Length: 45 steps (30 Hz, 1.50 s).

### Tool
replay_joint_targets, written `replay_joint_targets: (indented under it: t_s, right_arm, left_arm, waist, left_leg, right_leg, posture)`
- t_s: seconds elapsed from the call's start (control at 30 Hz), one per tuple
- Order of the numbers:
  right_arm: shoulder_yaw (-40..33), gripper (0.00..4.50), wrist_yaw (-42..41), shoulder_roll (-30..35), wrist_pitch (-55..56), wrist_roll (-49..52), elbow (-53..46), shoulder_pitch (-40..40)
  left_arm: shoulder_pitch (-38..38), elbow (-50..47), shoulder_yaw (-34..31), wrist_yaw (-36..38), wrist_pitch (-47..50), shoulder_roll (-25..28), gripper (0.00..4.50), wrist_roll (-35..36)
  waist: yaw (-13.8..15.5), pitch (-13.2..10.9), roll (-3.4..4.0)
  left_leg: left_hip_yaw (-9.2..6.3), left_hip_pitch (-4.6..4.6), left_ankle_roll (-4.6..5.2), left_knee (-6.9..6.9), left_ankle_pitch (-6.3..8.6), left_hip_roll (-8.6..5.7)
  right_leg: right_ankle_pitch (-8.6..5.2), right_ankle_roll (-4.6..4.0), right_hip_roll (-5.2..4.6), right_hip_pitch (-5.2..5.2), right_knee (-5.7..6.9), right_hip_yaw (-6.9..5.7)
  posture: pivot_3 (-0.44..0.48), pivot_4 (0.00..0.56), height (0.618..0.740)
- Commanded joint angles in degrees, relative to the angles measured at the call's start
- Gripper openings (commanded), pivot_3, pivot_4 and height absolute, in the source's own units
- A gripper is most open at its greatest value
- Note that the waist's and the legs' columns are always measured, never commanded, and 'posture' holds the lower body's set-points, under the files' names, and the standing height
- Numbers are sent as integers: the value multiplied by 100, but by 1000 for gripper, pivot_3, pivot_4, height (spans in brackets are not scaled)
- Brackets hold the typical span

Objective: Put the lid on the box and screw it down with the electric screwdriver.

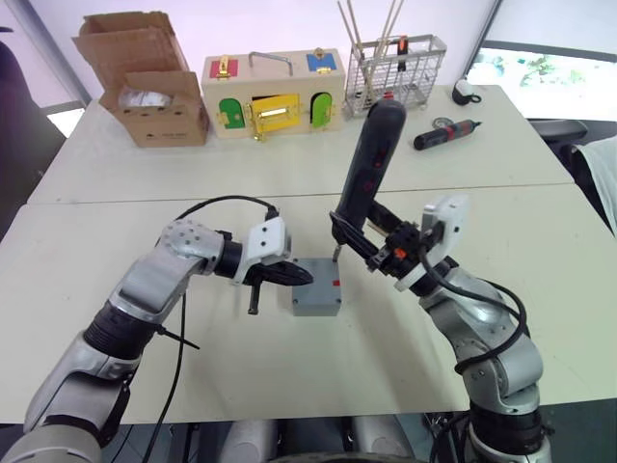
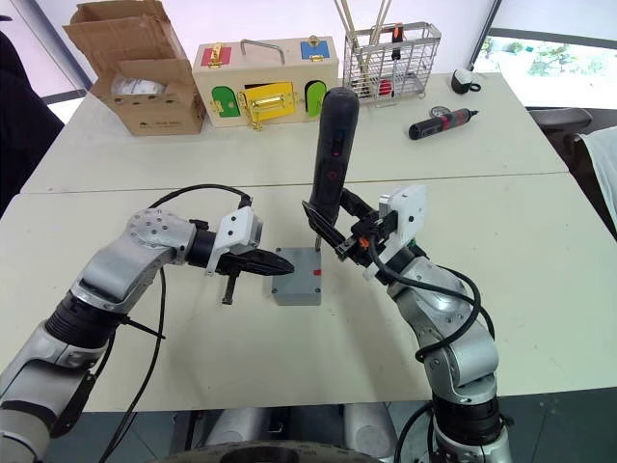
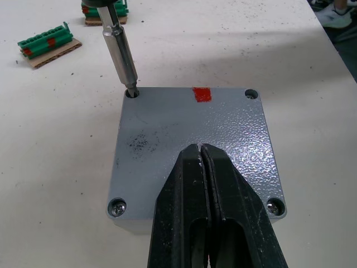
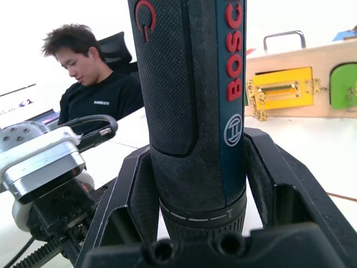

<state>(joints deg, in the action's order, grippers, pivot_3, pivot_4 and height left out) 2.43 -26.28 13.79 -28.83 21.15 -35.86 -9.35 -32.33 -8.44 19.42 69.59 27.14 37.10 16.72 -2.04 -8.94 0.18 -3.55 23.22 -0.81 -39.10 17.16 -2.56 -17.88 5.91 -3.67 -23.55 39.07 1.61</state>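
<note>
The lid [image 3: 189,148] is already seated on the box [image 1: 317,301], which sits on the counter [image 1: 145,164] at the centre of the frame, so the screwing step is judged to be in hand. The screwdriver [image 1: 368,164] is clamped upright between the fingers of the right gripper [image 1: 359,236], and its bit is set in the lid's corner hole next to the red mark. The left gripper [image 1: 289,276] is held with its fingers [image 3: 184,201] pressed together, gripping nothing, with the tips resting on or just over the lid. Screws are seen in the other three corner holes. Next, the bit would have to be kept straight while driven, then moved to the next hole. At the upper edge of the frame stand a carton [image 1: 145,82], a wooden box [image 1: 273,94], a wire rack [image 1: 397,63] and a small screwdriver [image 1: 447,133], well apart; nothing blocks the work.
</note>
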Motion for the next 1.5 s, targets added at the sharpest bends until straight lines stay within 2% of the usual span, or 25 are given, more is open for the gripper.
replay_joint_targets:
  t_s: [0.03,0.2,0.4,0.67,0.8,1.17,1.33,1.5]
  right_arm:
    - [194,1858,-70,126,9,13,-2,109]
    - [405,1858,-105,335,-210,66,49,319]
    - [688,1858,59,451,-173,-287,287,439]
    - [813,1858,202,469,-264,-452,438,496]
    - [828,1858,238,462,-275,-490,491,571]
    - [771,1858,239,459,-177,-459,505,496]
    - [377,1858,229,565,-379,-180,112,64]
    - [-508,1858,270,864,-1338,903,-493,-897]
  left_arm:
    - [60,22,16,-20,58,76,0,-120]
    - [81,38,29,-12,40,84,0,-145]
    - [158,85,142,1,-100,64,0,-322]
    - [287,95,269,-13,-202,52,0,-486]
    - [355,87,278,-18,-229,72,0,-506]
    - [358,83,268,-34,-217,59,0,-506]
    - [326,166,298,-50,-250,-6,0,-537]
    - [304,290,223,-87,-259,-127,0,-477]
  waist:
    - [2,0,0]
    - [3,8,-7]
    - [2,38,-16]
    - [32,139,-47]
    - [95,147,-52]
    - [120,176,-57]
    - [127,174,-53]
    - [159,155,-39]
  left_leg:
    - [0,-4,0,0,0,0]
    - [-2,-25,4,2,2,0]
    - [-2,-107,20,38,13,17]
    - [-2,-126,20,59,13,18]
    - [2,-208,23,102,15,21]
    - [-4,-213,24,108,16,25]
    - [-4,-212,23,110,16,25]
    - [-9,-189,23,109,15,24]
  right_leg:
    - [0,0,0,4,-1,0]
    - [0,0,0,25,-3,-1]
    - [-3,-1,13,124,-77,-3]
    - [-3,-1,8,137,-91,-2]
    - [-8,-7,4,212,-128,1]
    - [-9,-9,2,224,-144,4]
    - [-9,-9,2,224,-149,4]
    - [-8,-10,-4,215,-161,-2]
  posture:
    - [0,150,740]
    - [0,150,740]
    - [0,150,740]
    - [0,150,740]
    - [0,150,740]
    - [0,150,740]
    - [0,150,740]
    - [0,150,740]
